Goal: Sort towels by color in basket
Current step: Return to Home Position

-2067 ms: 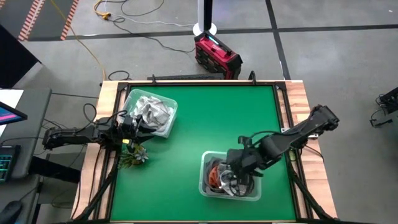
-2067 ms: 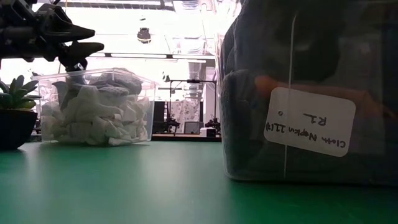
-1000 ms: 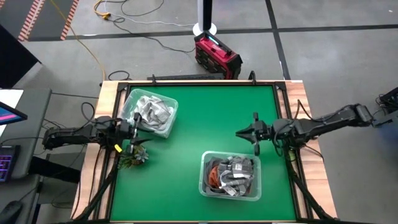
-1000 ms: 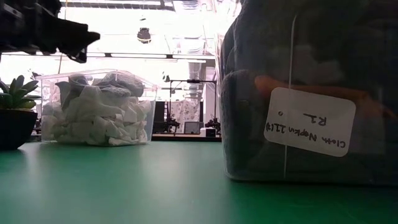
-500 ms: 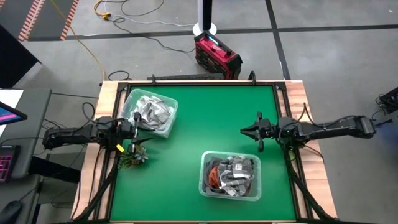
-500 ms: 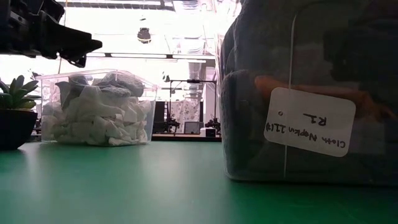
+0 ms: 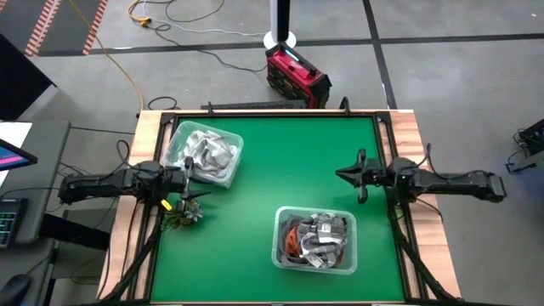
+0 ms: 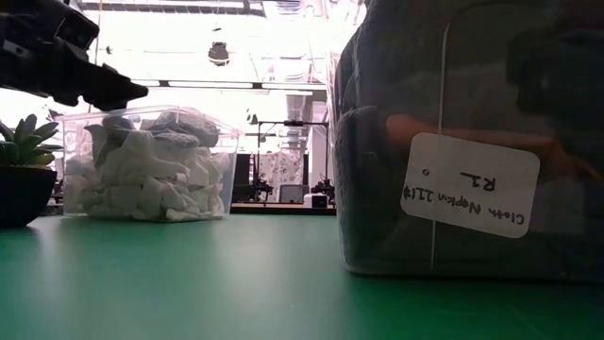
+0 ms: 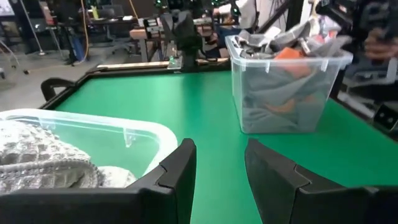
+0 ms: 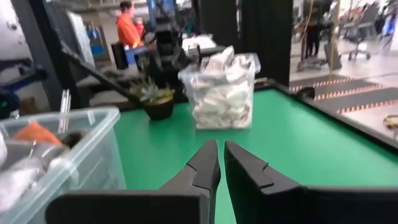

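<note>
dark set: checked towel [image 7: 325, 235] on top, orange towel [image 7: 293, 236] beside it, both inside labelled bin [image 7: 314, 210]; looks sorted.
light set: light towels [image 7: 202, 153] heaped in second bin [image 7: 239, 155], well apart from labelled bin, off its far-left corner.
towel axis: all crumpled, no end points anywhere; checked towel's spread roughly follows labelled bin's long side.
right arm: right gripper [image 7: 342, 176] just beyond labelled bin's far right corner, over bare mat [image 7: 280, 161]; fingers nearly together, empty.
left arm: left gripper [image 7: 189, 176] well left of labelled bin; fingers [image 9: 180, 168] a moderate gap apart, empty.
step: homing both arms, likely.
how: draw each arm back toward its own side, stay above rims, left one clear of plant [image 7: 180, 214], snag no cloth.
</note>
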Available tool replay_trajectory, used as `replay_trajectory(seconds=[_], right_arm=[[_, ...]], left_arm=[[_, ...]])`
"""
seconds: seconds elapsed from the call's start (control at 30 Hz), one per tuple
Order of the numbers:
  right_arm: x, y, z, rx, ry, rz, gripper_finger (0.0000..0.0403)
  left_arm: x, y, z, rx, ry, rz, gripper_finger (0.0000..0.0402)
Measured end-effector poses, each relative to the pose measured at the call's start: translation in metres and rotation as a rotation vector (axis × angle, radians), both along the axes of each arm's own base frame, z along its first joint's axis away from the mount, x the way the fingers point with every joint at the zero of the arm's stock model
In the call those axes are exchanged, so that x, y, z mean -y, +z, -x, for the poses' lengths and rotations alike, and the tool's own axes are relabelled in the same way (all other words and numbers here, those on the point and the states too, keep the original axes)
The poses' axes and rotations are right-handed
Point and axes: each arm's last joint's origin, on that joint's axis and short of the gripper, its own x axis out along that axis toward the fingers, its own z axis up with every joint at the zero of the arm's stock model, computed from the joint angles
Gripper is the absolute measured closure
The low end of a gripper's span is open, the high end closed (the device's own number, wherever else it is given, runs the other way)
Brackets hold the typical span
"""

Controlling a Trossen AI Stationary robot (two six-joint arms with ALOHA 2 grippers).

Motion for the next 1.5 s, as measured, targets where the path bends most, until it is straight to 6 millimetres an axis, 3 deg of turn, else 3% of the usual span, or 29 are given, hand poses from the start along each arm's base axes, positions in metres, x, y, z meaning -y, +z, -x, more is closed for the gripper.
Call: replay_trajectory(seconds=[0.43, 1.5], right_arm=[[0.000, 0.001, 0.003, 0.016, -0.012, 0.005, 0.0345], [0.000, -0.017, 0.004, -0.177, -0.013, -0.017, 0.0345]], left_arm=[[0.000, -0.005, 0.000, -0.029, -0.033, -0.302, 0.0272], [0.000, -0.005, 0.000, -0.024, -0.032, -0.254, 0.0272]])
